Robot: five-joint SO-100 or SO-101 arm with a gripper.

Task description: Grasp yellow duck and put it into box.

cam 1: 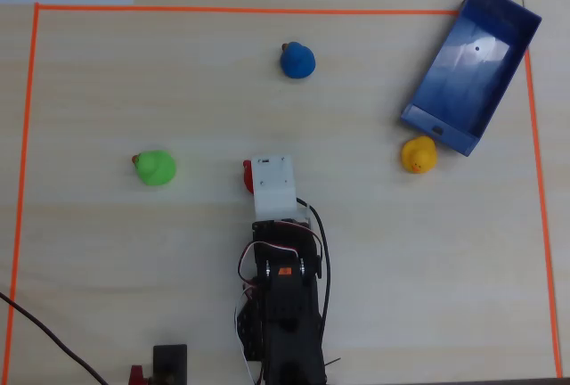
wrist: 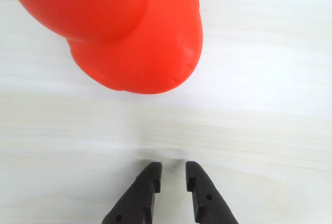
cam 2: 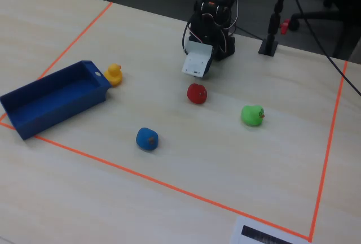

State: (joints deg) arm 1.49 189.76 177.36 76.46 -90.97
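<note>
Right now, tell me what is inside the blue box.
The box appears empty: in the overhead view its floor shows only a glare patch and a small dark dot. The yellow duck sits outside, against its near wall. In the fixed view, the near wall hides part of the floor.

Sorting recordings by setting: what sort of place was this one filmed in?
Probably an office or lab set up for robot trials. A pale wood table carries a work area marked in orange tape, toy ducks such as the yellow duck beside a blue box, and office chair bases stand behind.
</note>
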